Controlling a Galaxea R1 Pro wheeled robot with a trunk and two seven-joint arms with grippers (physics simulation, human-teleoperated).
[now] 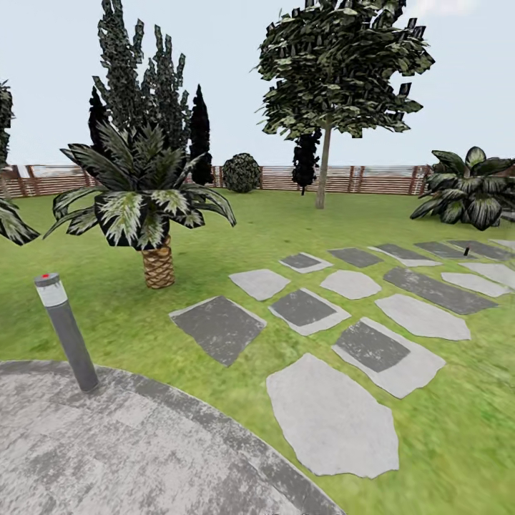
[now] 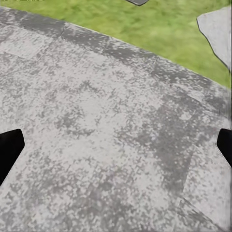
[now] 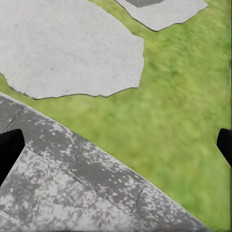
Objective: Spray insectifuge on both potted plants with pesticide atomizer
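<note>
Both grippers hang spread and empty, left gripper over mottled grey patio, right gripper above its curved edge; green lawn runs to a slatted fence at twelve o'clock; pale stepping stones trail toward two o'clock; a palm stands at ten.

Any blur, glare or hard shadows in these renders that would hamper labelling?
Head view: flat, even light, no cast shadows under the palm or bollard; stepping stones slightly soft. Left wrist view: patio grainy, no glare. Right wrist view: lawn smeared, dark fingertips at the frame edges.
</note>
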